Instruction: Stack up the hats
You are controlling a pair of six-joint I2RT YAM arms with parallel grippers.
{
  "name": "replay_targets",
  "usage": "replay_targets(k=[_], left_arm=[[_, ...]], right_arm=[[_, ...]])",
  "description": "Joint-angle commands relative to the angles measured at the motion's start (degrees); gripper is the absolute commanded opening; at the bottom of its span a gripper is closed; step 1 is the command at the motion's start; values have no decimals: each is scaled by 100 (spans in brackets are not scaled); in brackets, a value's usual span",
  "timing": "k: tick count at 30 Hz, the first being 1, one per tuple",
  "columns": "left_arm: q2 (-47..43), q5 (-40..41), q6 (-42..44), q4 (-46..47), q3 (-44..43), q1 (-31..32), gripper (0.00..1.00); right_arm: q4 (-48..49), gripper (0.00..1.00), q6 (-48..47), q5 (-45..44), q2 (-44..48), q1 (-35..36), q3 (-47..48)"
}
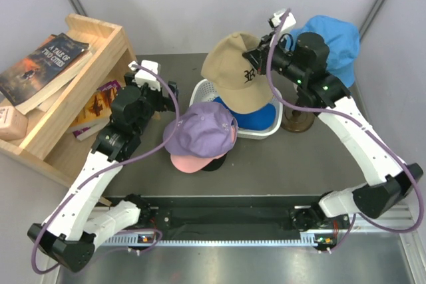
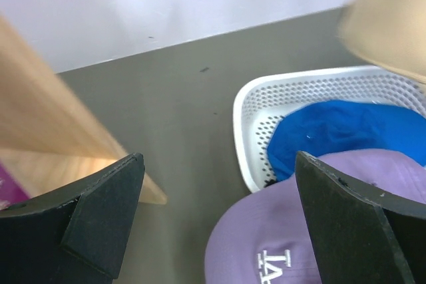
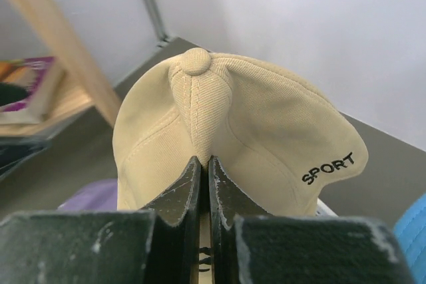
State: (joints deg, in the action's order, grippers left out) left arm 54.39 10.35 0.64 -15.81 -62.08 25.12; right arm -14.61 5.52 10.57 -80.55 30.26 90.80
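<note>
From above, my right gripper (image 1: 256, 54) holds the tan cap (image 1: 238, 71) up over the white perforated basket (image 1: 202, 91), where the royal blue cap (image 1: 256, 116) lies. Black embroidery marks the tan cap's front, but I cannot read it here. The lavender cap (image 1: 201, 131) tops the pink cap (image 1: 188, 162) just in front of the basket, with a sliver of a black cap (image 1: 214, 163) under them. A lighter blue hat (image 1: 334, 36) sits on a wooden stand (image 1: 297, 122) behind my right arm. My left gripper (image 1: 148, 82) hovers near the wooden shelf (image 1: 100, 44), where a book (image 1: 41, 68) reads "A TALE OF TWO CITIES". The table (image 1: 293, 164) is dark grey, the walls pale.

From my left wrist, my fingers (image 2: 106, 211) are spread wide and grasp nothing, above the table (image 2: 173, 111). The lavender cap (image 2: 279, 244) shows white stitching I cannot read; behind it are the basket (image 2: 253, 131), the royal blue cap (image 2: 333, 131) and an edge of the tan cap (image 2: 393, 18).

From my right wrist, my fingers (image 3: 180, 191) are clenched on a fold of the tan cap (image 3: 266, 131), just below its top button. "SPORT" is stitched in black on its side.
</note>
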Motion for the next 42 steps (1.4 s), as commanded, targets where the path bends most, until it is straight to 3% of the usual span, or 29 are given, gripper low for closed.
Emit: replay_targets(k=[1,5,10,21,34,42], left_arm=[[-323,678,-38,553,56,-34,99],[-561,908,-249,737,196,-34,99],[-842,328,-661,852,188,-43,99],[-1080,205,-864,843,179,-34,99],[-1080,-735,-2208,1282,1040,-34,99],[-1018,-1008,-2507,1484,1576,-34,99]], right_arm=[[363,0,248,771,637,138,-141],[573,0,397,965,1058,375,-668],[828,0,538,1052,1384,779,-1213],[952,0,301,508,1279,1834,-1715],[670,0,-95,-187,1639,1957,-2664],[679,0,-156,-389,1824,1949,-3182]])
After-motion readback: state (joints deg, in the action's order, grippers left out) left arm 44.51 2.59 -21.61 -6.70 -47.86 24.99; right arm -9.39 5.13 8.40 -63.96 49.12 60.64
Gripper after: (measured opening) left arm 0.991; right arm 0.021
